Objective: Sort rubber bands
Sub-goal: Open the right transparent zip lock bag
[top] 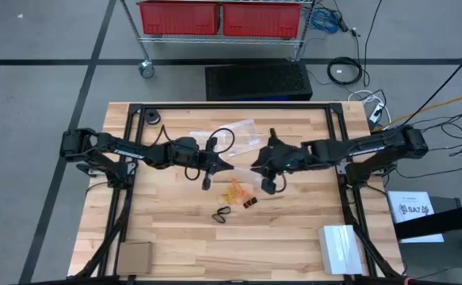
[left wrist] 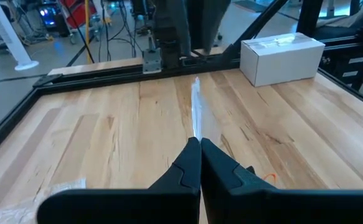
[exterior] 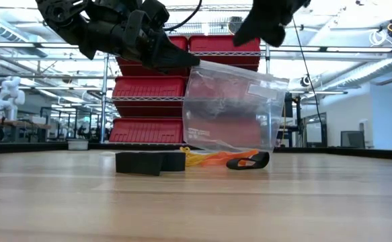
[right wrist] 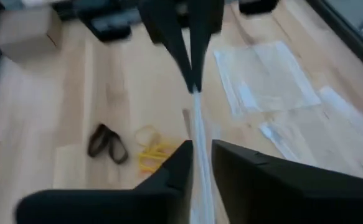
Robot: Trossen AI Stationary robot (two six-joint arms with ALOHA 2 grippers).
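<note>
Two dark arms are reaching in from opposite side edges of the wooden table [top: 294, 229] and meeting nose to nose over its middle, a clear plastic bag [exterior: 230, 107] hanging between them above the boards. The left gripper [top: 224, 164] is stretching out level from the left edge, its fingers pressed tight together on the bag's upper edge, as the left wrist view shows. The right gripper [top: 256, 162] is coming in from the right edge, wrist bent downward; its fingers are standing slightly parted above the bag's thin edge, not yet pinching it. The rubber bands [top: 235, 192] are lying on the tabletop just nearer the front edge than the two grippers, a small heap of yellow and orange loops with black ones beside it. More clear bags [top: 231, 131] are lying flat toward the back edge. A white box [top: 340, 248] is sitting at the front right corner, a brown box [top: 134, 256] at the front left.
</note>
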